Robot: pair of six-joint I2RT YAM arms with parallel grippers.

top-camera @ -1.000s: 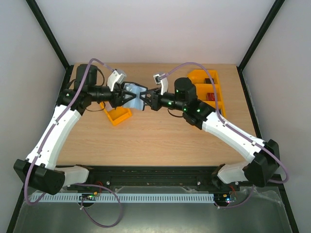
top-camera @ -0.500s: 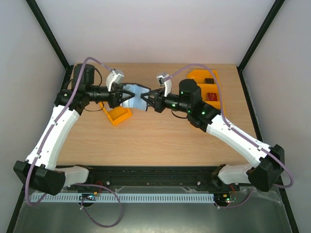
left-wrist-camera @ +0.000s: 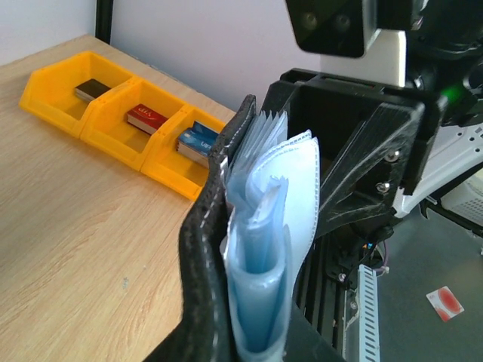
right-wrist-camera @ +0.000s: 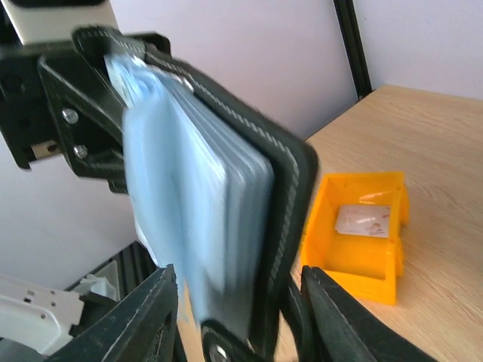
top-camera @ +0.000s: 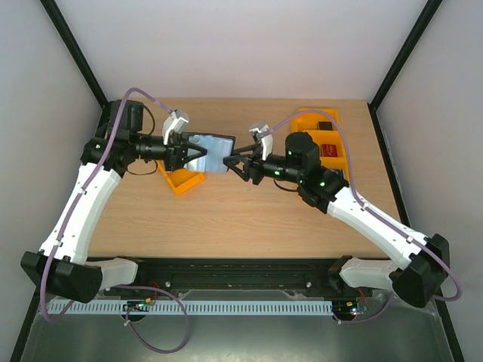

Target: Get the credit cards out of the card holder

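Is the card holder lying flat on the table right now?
No, the left gripper holds the card holder up in the air.

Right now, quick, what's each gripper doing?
Left gripper: shut on the card holder.
Right gripper: open, at the card holder's free edge, not clamping it.

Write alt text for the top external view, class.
The left gripper holds a black card holder above the wooden table while the right gripper, jaws open, faces its other end. Orange trays sit on the table.
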